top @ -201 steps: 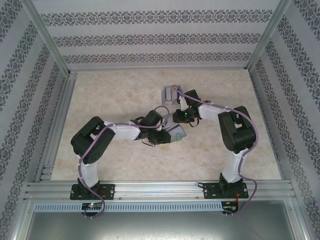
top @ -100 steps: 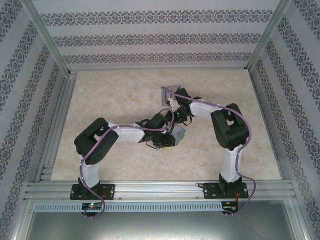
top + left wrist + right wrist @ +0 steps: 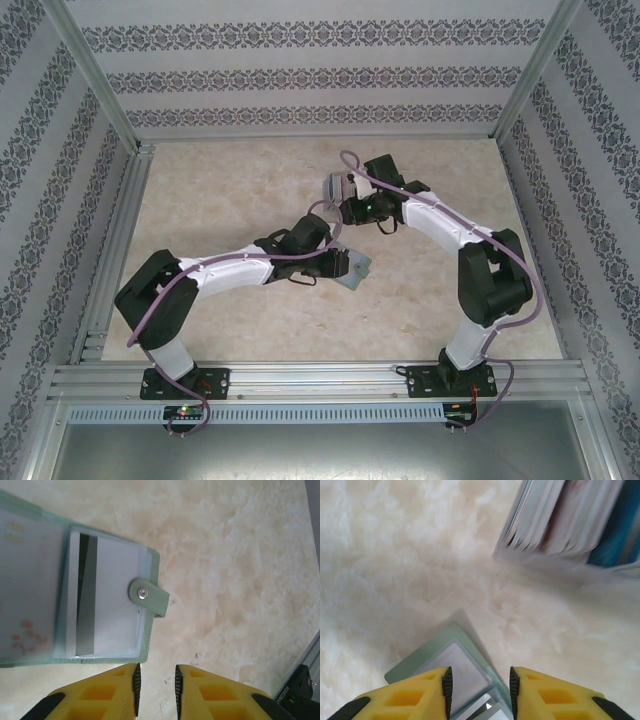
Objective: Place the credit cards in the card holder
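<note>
The card holder lies open on the marble table near the middle. In the left wrist view the card holder shows its grey-green panels, a snap tab and a white card with a dark stripe in a clear pocket. My left gripper is open just beside the holder's corner, with bare table between its fingers. The credit cards sit as a tight bundle farther back. My right gripper hovers open between bundle and holder. A corner of the card holder shows between its fingers, and the blurred cards are at the upper right.
Aluminium rails run along the table's left side and near edge, with patterned walls on three sides. A rail corner shows at the lower right of the left wrist view. Open table lies left of and behind the arms.
My right gripper has drawn back from the holder toward the card bundle and its jaws have widened. The left arm has risen higher by the holder, which shifted slightly.
</note>
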